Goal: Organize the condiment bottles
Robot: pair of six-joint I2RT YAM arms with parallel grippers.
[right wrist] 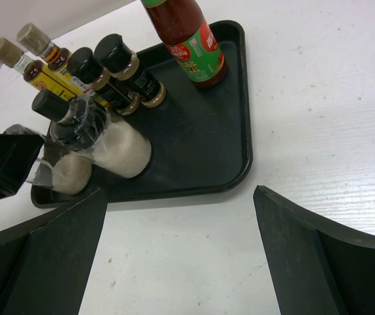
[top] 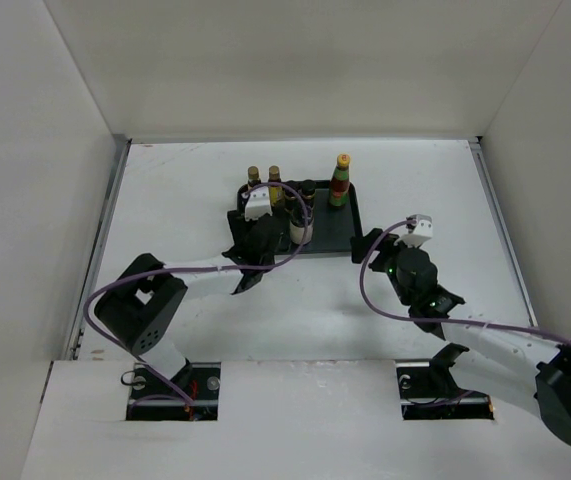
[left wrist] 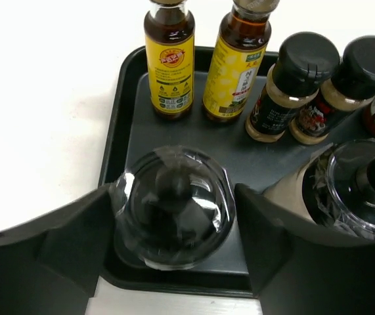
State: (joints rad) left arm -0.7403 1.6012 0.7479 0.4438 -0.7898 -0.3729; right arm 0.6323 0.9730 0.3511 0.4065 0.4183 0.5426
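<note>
The left gripper lay nearest the lens. Its two dark fingers bracketed a squat cream jar with a clear domed cap. The jar stood upright at the near-left part of the black tray, close to the rim. The fingers sat at the cap's sides. Whether they pressed on it or stood just off it could not be determined.

The second cream jar stood just beside it, close to the right-hand finger. In the far row stood the yellow-labelled bottles and next to them the dark black-capped bottles, all upright and close together. The red bottle occupied the far right corner. All seven were on the tray.

The right gripper hung released and empty, jaws wide, over the white table off the tray's near right corner.

Assessment: the step in hand appeared to be setting this jar down. The jaws should part evenly, so that neither finger drags the cap. The arm should rise straight up before moving sideways, since the neighbouring jar leaves little room on that side. The jar should be seen to stand flat inside the rim.
</note>
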